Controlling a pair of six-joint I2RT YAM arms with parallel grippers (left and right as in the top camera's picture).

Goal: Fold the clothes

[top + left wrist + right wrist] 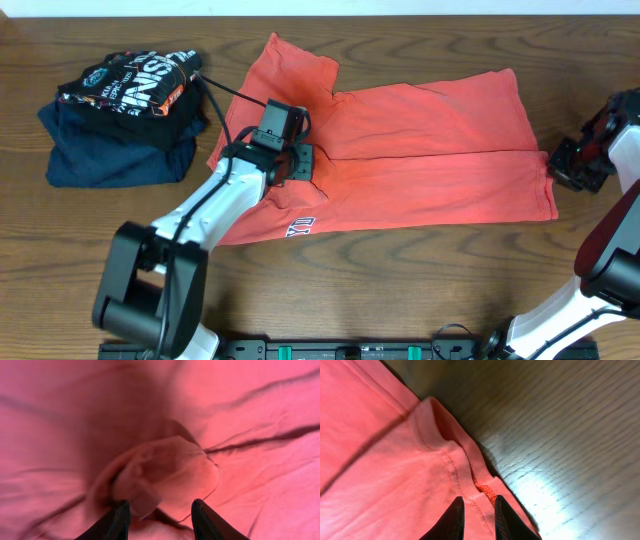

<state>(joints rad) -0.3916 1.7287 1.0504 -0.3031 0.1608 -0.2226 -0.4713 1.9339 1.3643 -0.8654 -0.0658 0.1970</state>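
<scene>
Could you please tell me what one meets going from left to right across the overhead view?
Navy folded garment with the black printed shirt on top → left pincer → coral-red T-shirt → right pincer.
</scene>
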